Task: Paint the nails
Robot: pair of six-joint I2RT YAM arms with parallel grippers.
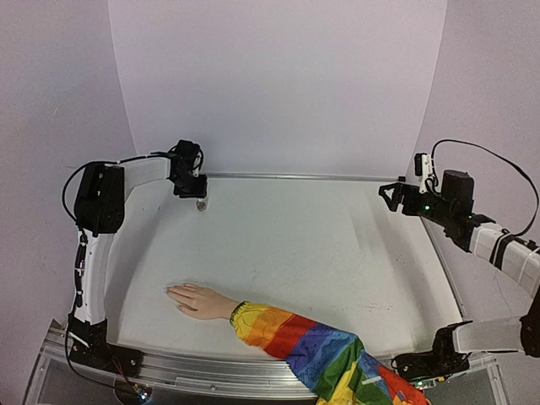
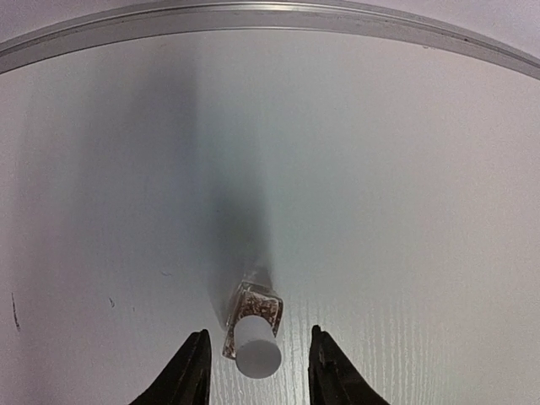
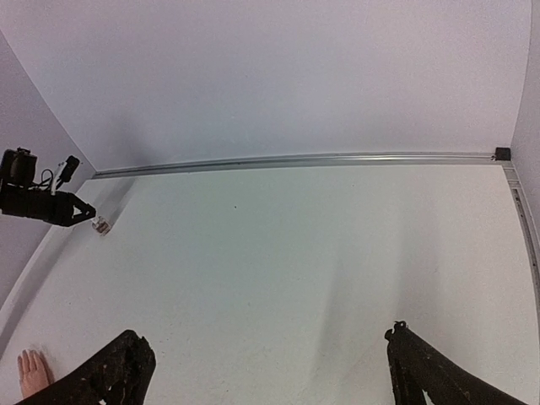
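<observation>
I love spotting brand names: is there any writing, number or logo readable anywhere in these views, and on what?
No readable text anywhere.
small bottle: no label legible, only glittery contents.
rainbow sleeve: colour patches, no words.
left arm and right arm: any markings too small to read.

A small clear bottle (image 2: 254,327) with glittery brownish contents and a pale cap stands upright on the white worktop (image 1: 321,245), near its far metal rail (image 1: 337,177).
</observation>
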